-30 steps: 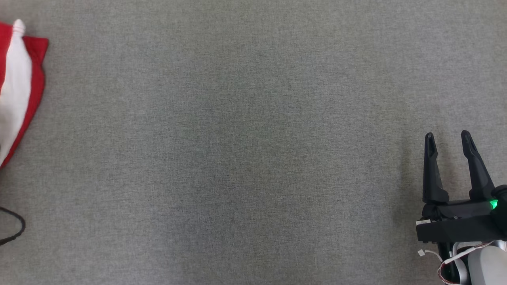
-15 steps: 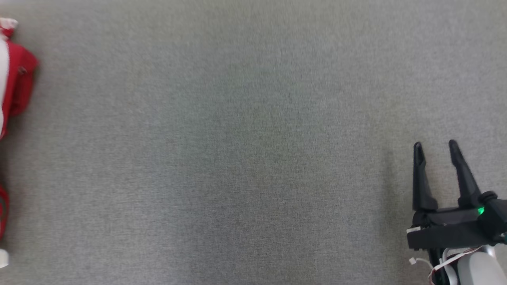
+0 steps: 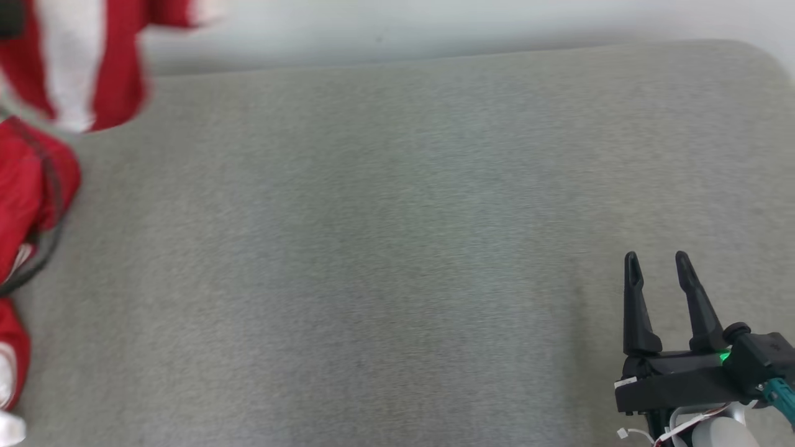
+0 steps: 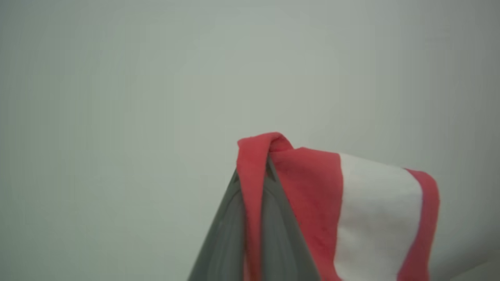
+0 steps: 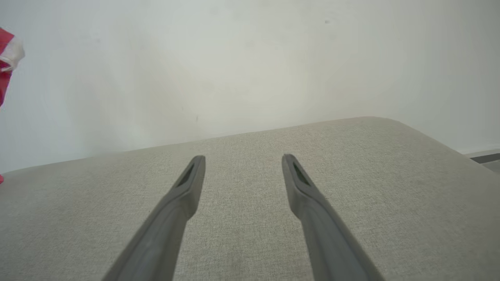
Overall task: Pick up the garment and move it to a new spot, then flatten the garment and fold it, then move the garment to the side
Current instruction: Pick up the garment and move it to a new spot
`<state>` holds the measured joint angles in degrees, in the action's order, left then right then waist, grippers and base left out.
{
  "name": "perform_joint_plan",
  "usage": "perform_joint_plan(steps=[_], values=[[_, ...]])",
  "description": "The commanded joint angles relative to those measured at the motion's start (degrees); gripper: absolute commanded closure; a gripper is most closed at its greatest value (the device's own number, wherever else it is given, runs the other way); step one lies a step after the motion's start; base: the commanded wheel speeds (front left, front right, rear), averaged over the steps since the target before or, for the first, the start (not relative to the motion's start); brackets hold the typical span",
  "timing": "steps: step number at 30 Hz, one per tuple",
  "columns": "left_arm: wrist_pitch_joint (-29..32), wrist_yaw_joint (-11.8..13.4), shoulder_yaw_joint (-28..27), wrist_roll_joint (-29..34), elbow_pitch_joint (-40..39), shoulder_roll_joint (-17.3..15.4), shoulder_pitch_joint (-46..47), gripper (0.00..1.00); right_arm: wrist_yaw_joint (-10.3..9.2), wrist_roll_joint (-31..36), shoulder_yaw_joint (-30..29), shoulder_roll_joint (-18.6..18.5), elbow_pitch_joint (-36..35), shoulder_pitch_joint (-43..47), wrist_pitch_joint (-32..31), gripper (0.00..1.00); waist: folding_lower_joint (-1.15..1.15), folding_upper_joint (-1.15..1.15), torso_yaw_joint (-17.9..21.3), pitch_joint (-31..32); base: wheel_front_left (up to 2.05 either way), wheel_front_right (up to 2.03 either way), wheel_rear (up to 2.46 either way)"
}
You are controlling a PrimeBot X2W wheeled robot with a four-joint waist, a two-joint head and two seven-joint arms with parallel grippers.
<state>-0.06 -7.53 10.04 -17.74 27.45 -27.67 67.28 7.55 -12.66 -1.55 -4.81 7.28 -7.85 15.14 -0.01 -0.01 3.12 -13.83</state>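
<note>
The garment [image 3: 37, 149] is red with white stripes and hangs blurred along the left edge of the head view, from the top corner down to the bottom. In the left wrist view my left gripper [image 4: 253, 171] is shut on a red fold of the garment [image 4: 332, 203], which drapes over the fingertips and hangs to the right against a pale wall. My right gripper [image 3: 656, 261] stands open at the lower right over the grey cushion, with nothing between its fingers [image 5: 187, 183]. A scrap of the garment [image 5: 8, 58] shows at the left edge of the right wrist view.
The grey fabric surface [image 3: 385, 248] spreads across the head view, with its far edge and rounded right corner [image 3: 754, 53] meeting a pale wall [image 3: 435, 25]. A dark cord [image 3: 46, 248] runs along the garment at the left.
The left gripper has shut on the garment and lifted it from the surface. The head camera has tilted up, bringing the far edge and wall into view. The right gripper stays open.
</note>
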Motion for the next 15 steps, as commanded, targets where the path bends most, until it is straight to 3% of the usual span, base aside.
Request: perform_joint_plan(steps=[1,6,15], values=[[1.9,0.1,1.6,-0.8,-3.8,1.2,1.3,1.0,-0.12,-0.5,0.2,0.5,0.4,0.9,0.0,0.0,0.01,0.01,4.4,1.8,0.0,0.0,0.0],[5.3,0.1,5.2,-2.4,-10.8,5.8,1.5,1.0,-0.12,-0.8,0.2,1.2,0.9,1.1,0.0,0.0,0.01,0.01,9.0,1.9,0.0,0.0,0.0],[5.2,1.5,9.3,-4.9,-12.6,13.2,-3.9,1.0,-0.12,-1.5,-0.2,1.7,0.5,1.1,0.0,0.0,0.01,0.01,13.5,0.7,0.0,0.0,0.0]])
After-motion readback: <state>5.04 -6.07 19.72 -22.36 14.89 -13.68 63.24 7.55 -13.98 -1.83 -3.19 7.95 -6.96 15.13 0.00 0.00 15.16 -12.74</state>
